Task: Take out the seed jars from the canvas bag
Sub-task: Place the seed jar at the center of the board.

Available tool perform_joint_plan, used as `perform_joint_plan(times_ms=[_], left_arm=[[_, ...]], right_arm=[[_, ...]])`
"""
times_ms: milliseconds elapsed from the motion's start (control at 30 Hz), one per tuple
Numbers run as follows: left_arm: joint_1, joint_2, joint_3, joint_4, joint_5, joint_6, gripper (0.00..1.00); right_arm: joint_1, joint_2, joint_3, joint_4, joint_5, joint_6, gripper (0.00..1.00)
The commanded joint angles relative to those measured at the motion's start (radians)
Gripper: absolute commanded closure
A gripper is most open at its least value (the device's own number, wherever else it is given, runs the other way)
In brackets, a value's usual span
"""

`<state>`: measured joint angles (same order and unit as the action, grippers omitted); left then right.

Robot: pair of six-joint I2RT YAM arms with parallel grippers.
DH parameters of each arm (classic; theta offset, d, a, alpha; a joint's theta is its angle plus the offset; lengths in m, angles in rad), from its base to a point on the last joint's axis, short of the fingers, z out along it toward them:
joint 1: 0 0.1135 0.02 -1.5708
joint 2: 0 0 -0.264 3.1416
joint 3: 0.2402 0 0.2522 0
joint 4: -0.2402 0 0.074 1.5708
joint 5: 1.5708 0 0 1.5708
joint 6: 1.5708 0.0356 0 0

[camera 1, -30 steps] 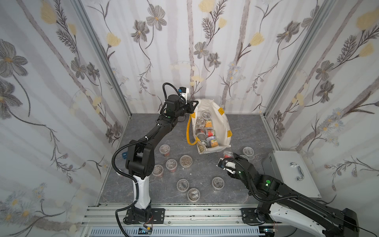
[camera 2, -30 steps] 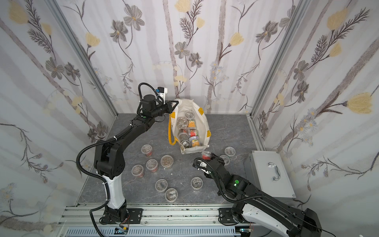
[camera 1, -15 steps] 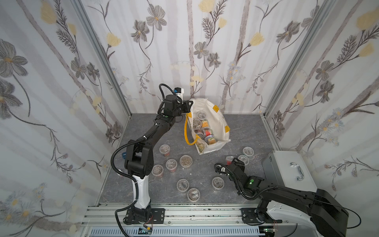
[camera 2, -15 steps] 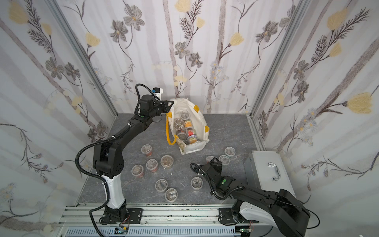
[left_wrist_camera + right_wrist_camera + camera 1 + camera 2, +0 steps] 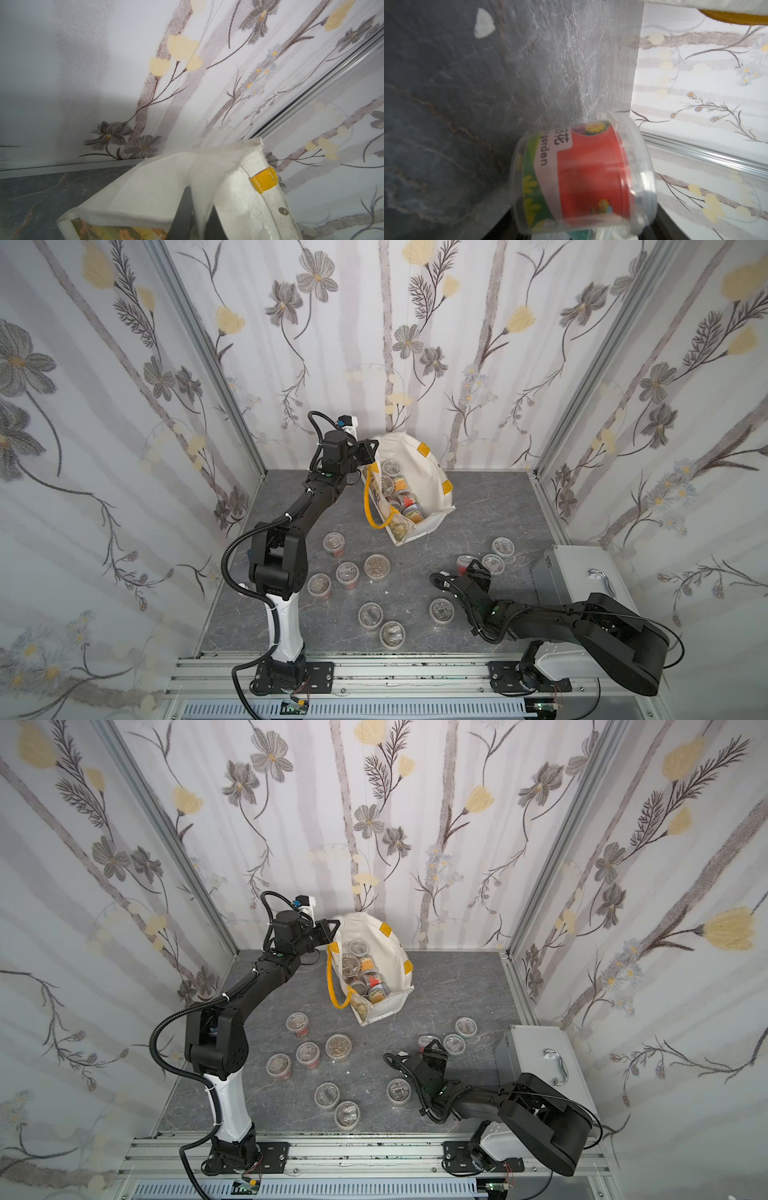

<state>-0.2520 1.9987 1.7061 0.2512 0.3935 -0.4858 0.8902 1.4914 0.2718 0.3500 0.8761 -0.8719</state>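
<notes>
- The canvas bag (image 5: pixel 419 472) (image 5: pixel 388 957) (image 5: pixel 166 187) stands at the back of the floor. Both top views look into its open mouth.
- The long axis of the mouth runs from the back wall toward the front. A yellow handle loop (image 5: pixel 368 508) hangs down the side of the bag facing the left arm.
- The left gripper (image 5: pixel 371 448) (image 5: pixel 332 928) is pressed together on the back corner of the bag's rim. In the left wrist view the white cloth is pinched between its dark fingers (image 5: pixel 180 214).
- At least five seed jars (image 5: pixel 401 483) lie inside the bag. Some are lid-up and some are tipped, showing orange or red bands.
- The right gripper (image 5: pixel 471 570) (image 5: pixel 434 1049) is low in front of the bag, on the right arm's side. Its jaws clasp a red-banded jar (image 5: pixel 463 561) (image 5: pixel 583 176).
- That jar's axis is square to the floor, base toward it and lid away. I cannot tell whether the base touches.
- Two upright jars (image 5: pixel 493 564) (image 5: pixel 503 547) crowd just beside the held one, between the bag and a silver case (image 5: pixel 569 572).
- Seven more jars stand lid-up in front of the bag. Four (image 5: pixel 347 574) cluster on the left arm's side, and three (image 5: pixel 392 635) stand farther from the bag.
- The floor (image 5: pixel 478 510) is grey with a slate pattern and has a small white fleck (image 5: pixel 483 22) on it. Walls (image 5: pixel 415 344) with floral paper close in three sides.
</notes>
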Motion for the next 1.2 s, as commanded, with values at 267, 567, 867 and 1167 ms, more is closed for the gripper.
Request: perform_joint_plan(times_ms=[267, 567, 867, 1167], left_arm=[[0.021, 0.007, -0.018, 0.164, 0.037, -0.077, 1.00], [0.024, -0.003, -0.049, 0.185, 0.057, -0.084, 1.00], [0.022, -0.003, -0.063, 0.222, 0.129, -0.111, 1.00], [-0.026, -0.039, -0.085, 0.242, 0.224, -0.047, 1.00]], right_arm=[[0.054, 0.023, 0.023, -0.210, -0.103, 0.053, 0.14], [0.090, -0.020, 0.062, -0.327, -0.112, 0.128, 0.09], [0.165, -0.362, 0.133, -0.628, -0.110, 0.246, 0.00], [0.140, -0.605, 0.427, -0.508, -0.315, 0.694, 0.00]])
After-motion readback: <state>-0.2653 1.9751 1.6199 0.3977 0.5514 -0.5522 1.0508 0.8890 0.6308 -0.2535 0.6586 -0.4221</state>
